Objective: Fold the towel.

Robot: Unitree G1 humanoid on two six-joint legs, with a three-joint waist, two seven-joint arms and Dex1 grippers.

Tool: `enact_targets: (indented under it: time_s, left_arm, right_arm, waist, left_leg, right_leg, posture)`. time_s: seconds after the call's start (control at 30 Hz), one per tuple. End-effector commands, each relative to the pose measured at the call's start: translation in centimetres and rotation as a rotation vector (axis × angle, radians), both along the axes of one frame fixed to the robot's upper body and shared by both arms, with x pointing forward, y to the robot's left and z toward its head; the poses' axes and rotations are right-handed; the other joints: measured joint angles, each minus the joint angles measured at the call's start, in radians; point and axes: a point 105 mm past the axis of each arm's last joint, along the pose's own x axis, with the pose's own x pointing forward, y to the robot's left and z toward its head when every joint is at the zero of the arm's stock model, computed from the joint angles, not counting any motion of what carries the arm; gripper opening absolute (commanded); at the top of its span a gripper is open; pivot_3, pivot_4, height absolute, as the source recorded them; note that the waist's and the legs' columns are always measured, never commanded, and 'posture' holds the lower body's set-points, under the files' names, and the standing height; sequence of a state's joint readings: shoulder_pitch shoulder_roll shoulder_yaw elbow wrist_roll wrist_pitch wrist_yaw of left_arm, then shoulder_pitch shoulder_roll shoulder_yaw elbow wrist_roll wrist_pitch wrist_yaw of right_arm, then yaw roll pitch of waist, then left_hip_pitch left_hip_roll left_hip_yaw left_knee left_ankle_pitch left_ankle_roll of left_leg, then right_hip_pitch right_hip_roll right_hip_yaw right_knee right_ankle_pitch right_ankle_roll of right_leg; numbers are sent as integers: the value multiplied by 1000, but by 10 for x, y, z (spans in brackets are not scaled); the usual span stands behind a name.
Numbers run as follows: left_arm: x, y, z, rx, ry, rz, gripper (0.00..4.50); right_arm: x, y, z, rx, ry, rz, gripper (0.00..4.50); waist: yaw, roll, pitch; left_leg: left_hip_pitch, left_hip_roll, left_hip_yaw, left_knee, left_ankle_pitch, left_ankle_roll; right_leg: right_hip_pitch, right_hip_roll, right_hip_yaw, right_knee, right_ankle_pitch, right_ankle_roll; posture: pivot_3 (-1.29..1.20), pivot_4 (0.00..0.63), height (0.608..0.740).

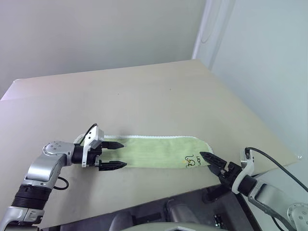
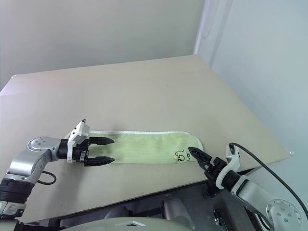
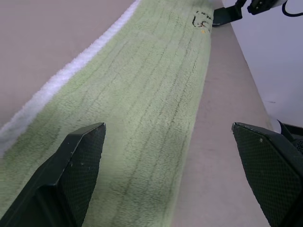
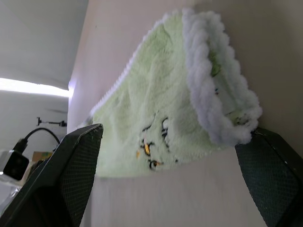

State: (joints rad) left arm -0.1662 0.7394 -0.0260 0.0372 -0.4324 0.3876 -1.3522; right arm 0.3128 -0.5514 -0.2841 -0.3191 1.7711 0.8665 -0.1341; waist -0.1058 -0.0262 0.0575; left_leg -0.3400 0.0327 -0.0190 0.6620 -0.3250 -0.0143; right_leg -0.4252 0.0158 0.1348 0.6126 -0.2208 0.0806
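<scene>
flanking the long, soft pale lime-green terry towel point(image 1: 154, 152) on the beige surface point(image 1: 159, 96), your left claw point(image 1: 115, 154) and right claw point(image 1: 206, 157) gaped wide, empty, likely to pinch both ends.

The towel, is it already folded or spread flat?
Folded once lengthwise: the towel lies as a narrow strip, with doubled white edging at its end.

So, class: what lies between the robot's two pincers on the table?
The folded pale lime-green terry towel spans from left pincer to right pincer, seen from the head.

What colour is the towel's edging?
White, on the pale green towel; the edging shows best in the right wrist view.
</scene>
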Motion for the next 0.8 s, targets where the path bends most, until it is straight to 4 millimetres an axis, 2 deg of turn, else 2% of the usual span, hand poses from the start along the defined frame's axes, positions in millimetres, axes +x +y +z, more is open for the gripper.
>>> enact_targets:
  time_s: [0.03, 0.07, 0.17, 0.27, 0.47, 0.5, 0.6, 0.8]
  left_arm:
    - [4, 0, 10, -6, -31, -8, 4500]
    - [4, 0, 10, -7, -31, -8, 4500]
    - [7, 0, 10, -9, -35, -3, 4500]
    - [9, 0, 10, -7, -40, 4, 4500]
    - [12, 0, 9, -6, -46, 19, 4500]
    - [12, 0, 9, -7, -47, 21, 4500]
    - [14, -1, 9, -6, -51, 24, 4500]
    - [17, -2, 9, -6, -60, 30, 4500]
  right_arm:
    - [10, 5, 3, 7, -18, -15, 4471]
    - [11, 5, 2, 4, -18, -14, 4471]
    - [14, 8, 3, -3, -25, -6, 3898]
    - [14, 8, 5, -3, -35, -2, 2821]
    - [15, -14, 10, -12, -53, -86, 631]
    - [16, -18, 12, -17, -58, -97, 154]
    - [17, -32, 16, -36, -75, -137, 24]
    - [21, -80, 31, -123, -118, -260, 24]
  waist:
    - [0, 0, 0]
    - [1, 0, 0]
    - [5, 0, 0]
    - [7, 2, 0]
    - [8, 3, 0]
    - [8, 3, 0]
    - [8, 3, 0]
    - [9, 4, 0]
  left_leg:
    - [0, -1, 0, 0, 0, 1]
    - [0, -1, 0, -1, -1, 1]
    - [0, -1, -1, -2, -3, 5]
    - [0, -1, -1, -4, -3, 6]
    - [0, -1, -1, -4, -3, 6]
    - [0, -1, -1, -4, -3, 6]
    - [0, -1, -1, -4, -3, 6]
    - [0, -2, -1, -4, -3, 6]
  right_leg:
    - [-1, 1, 0, 0, 0, 1]
    - [-1, 1, 0, 1, 1, 1]
    - [-1, 3, 0, 3, 1, 1]
    - [-2, 5, 0, 4, 1, 1]
    - [-2, 5, 0, 4, 1, 1]
    - [-2, 5, 0, 4, 1, 1]
    - [-1, 5, 0, 4, 1, 1]
    - [-1, 5, 1, 4, 1, 1]
  posture:
    - [0, 0, 740]
    - [0, 0, 740]
    - [0, 0, 740]
    - [0, 0, 740]
    - [0, 0, 740]
    - [0, 0, 740]
    - [0, 0, 740]
    - [0, 0, 740]
